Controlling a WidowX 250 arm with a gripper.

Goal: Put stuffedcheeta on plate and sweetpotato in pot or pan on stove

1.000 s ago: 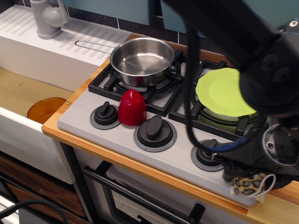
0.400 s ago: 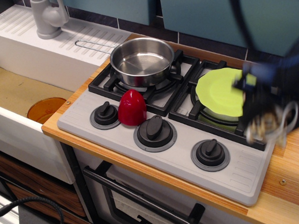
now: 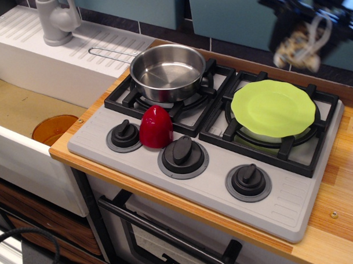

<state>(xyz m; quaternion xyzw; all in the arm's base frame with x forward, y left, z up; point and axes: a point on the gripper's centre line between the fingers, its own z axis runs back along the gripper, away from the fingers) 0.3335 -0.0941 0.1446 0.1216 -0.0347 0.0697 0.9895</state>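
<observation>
My gripper (image 3: 298, 32) is at the top right, blurred, shut on the stuffedcheeta (image 3: 295, 47), a spotted tan plush with a white string loop. It hangs in the air above the far edge of the lime-green plate (image 3: 273, 108), which lies on the right burner of the grey stove (image 3: 212, 165). The dark red sweetpotato (image 3: 156, 127) stands upright on the stove's front panel between the left and middle knobs. The steel pan (image 3: 167, 71) sits empty on the left burner, its wire handle pointing left.
A white sink unit with a grey faucet (image 3: 56, 20) is at the left, and an orange bowl (image 3: 54, 129) lies in the basin. Three dark knobs (image 3: 183, 150) line the stove front. Wooden counter (image 3: 341, 207) runs on the right.
My gripper has lifted the stuffedcheeta from the counter's front right corner, past the plate's right side, up to a spot high above the plate's far edge. Nothing else moved.
</observation>
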